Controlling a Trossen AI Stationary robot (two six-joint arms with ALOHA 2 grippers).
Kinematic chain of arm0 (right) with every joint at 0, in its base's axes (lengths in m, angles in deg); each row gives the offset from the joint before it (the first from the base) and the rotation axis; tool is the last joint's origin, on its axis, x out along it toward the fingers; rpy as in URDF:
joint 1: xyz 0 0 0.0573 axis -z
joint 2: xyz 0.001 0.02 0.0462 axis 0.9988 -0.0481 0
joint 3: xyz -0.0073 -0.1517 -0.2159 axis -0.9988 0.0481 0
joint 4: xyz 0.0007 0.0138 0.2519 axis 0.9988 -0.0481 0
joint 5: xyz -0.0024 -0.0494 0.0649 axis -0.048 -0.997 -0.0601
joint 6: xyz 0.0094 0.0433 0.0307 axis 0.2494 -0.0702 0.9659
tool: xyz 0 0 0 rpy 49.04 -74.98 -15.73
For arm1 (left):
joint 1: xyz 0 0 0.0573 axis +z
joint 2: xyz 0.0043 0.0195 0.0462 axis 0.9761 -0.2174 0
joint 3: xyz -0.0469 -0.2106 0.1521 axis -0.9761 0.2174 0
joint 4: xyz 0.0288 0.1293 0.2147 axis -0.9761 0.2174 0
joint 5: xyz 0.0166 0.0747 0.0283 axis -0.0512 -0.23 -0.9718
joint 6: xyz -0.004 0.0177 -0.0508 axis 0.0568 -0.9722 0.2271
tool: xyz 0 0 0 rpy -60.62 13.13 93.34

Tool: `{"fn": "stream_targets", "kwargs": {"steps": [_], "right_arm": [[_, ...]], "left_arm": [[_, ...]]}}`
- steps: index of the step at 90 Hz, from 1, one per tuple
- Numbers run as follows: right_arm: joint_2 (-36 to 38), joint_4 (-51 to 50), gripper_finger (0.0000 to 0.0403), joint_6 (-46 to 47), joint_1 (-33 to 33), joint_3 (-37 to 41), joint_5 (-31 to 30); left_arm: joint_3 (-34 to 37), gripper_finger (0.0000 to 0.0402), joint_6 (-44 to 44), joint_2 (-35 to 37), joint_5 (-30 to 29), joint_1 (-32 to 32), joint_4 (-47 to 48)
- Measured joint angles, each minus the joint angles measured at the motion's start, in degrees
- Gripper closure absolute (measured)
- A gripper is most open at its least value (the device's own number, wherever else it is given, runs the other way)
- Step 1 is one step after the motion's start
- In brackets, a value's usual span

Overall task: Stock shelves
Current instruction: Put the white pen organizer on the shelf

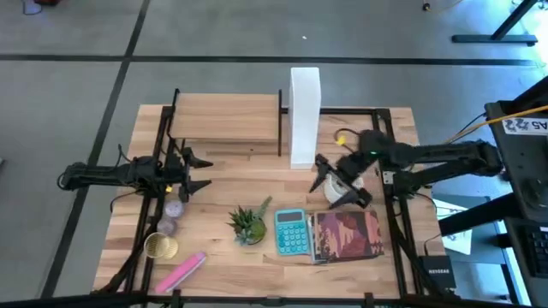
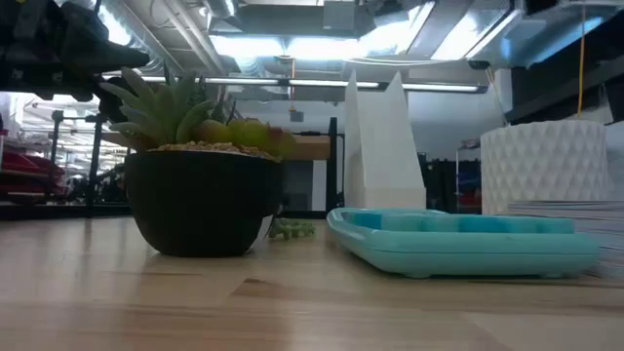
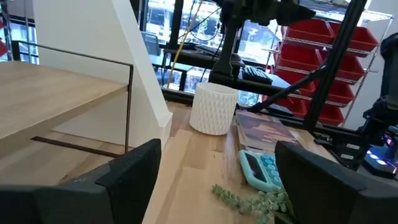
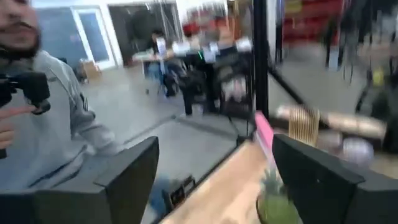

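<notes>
Wooden tabletop (image 1: pixel 257 184) carries the shelves (image 1: pixel 227 120) at 11 o'clock, with the left gripper (image 1: pixel 199 172) spread empty just below them and the right gripper (image 1: pixel 336 181) spread empty at 3 o'clock.

Teal calculator (image 1: pixel 290 233); pink case (image 1: pixel 181 273)

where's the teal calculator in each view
High view: teal calculator lies near the table's front edge, between the potted succulent and the book.
Low view: right foreground, beside the succulent.
Left wrist view: lower middle, by the book.
Right wrist view: not visible.
Shared landmark: tall white file box.
</notes>
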Motion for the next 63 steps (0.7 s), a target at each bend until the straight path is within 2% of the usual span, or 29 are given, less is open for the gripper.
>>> {"fn": "stream_targets", "kwargs": {"steps": [8,17,25,31,36,48,63], "right_arm": [[-2.9,-11.2,0.0103,-10.4,-2.7,-4.9,-7.5],[-5.7,-24.7,0.0103,-20.9,-8.5,-10.6,-22.0],[-8.0,-36.0,0.0103,-21.4,-13.4,-15.3,-36.1],[-9.6,-42.5,0.0103,-17.7,-16.3,-18.3,-43.0],[-10.5,-48.0,0.0103,-14.2,-18.1,-20.4,-45.2],[-11.7,-59.7,0.0103,-1.7,-20.3,-23.2,-45.6],[-11.8,-73.0,0.0105,14.7,-20.2,-21.2,-48.4]], "left_arm": [[0.0,0.0104,0.0,0.0,0.0,0.0,0.0],[0.0,0.0104,0.0,0.0,0.0,0.0,0.0],[0.0,0.0104,0.0,0.0,0.0,0.0,0.0],[0.0,0.0104,0.0,0.0,0.0,0.0,0.0],[0.0,0.0104,0.0,0.0,0.0,0.0,0.0],[0.0,0.0104,0.0,0.0,0.0,0.0,0.0],[0.0,0.0104,0.0,0.0,0.0,0.0,0.0]]}}
